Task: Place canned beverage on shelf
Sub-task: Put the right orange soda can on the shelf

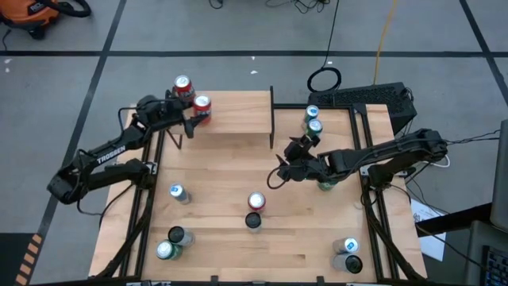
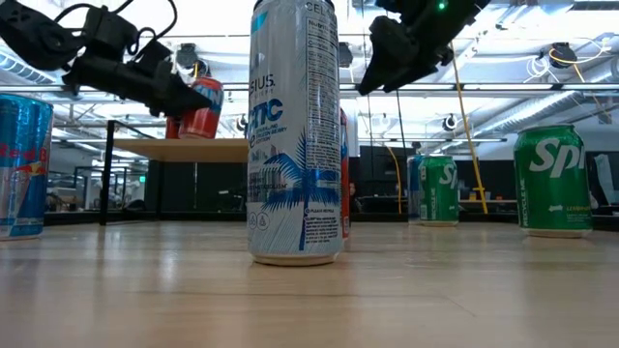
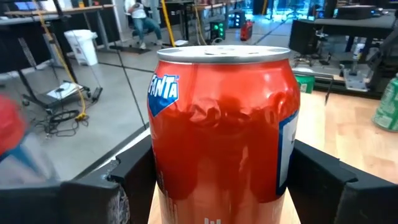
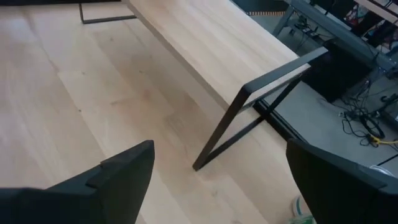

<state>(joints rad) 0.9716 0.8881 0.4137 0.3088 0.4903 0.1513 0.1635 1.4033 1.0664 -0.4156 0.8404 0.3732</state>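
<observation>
Red Fanta can [image 3: 221,124], light-wood shelf [image 1: 234,113], green Sprite can [image 2: 553,180]

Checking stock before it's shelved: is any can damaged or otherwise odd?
Yes. The red Fanta can between the left gripper fingers at the shelf end has a crumpled, dented wall near its top. Other cans show no visible damage.

A dented red Fanta can [image 3: 221,124] sits clamped between the left hand's [image 3: 217,180] fingers [image 3: 323,177].
</observation>
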